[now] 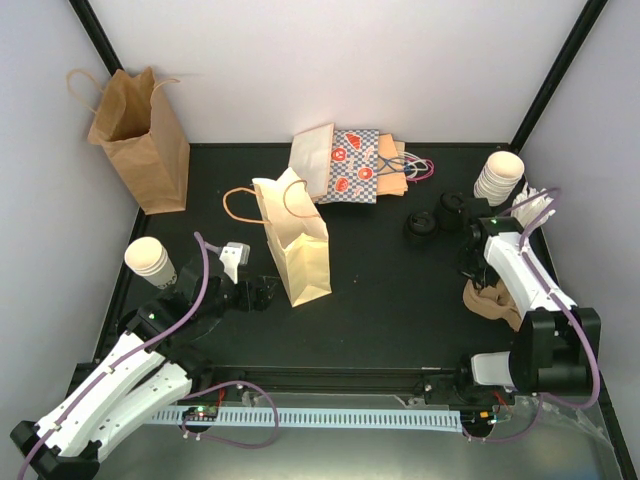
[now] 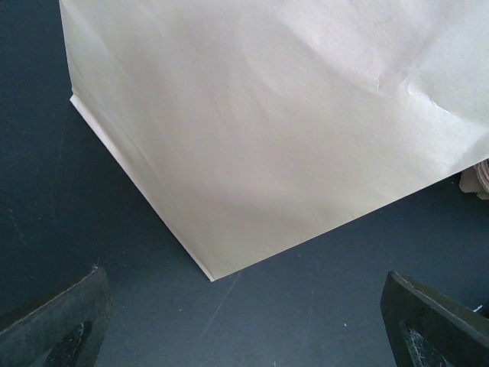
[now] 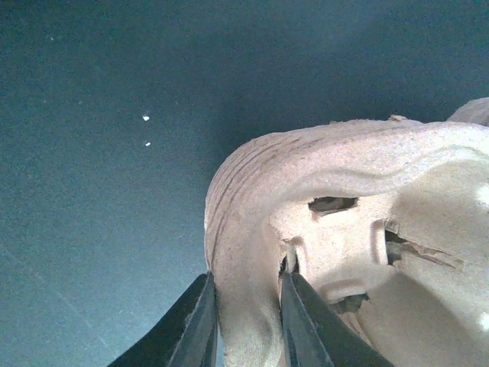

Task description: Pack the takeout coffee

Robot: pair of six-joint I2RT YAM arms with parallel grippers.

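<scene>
Around the curled rim of a moulded cup tray (image 3: 351, 176), the right claw (image 3: 248, 325) is shown narrowed, with the tray wall not yet pinched between its jaws, presumably so that the tray can be carried across the dark surface (image 3: 92, 191). The left claw (image 2: 244, 329) is spread wide and empty, aimed at the lower corner of the upright cream bag (image 2: 267, 130), perhaps to steady it. The paper cups (image 1: 498, 178) stand untouched at the far right corner, and a second stack (image 1: 150, 262) is seen by the left edge. The bag's mouth is cut off at the wrist, and whether the tray is lifted clear cannot be told.
</scene>
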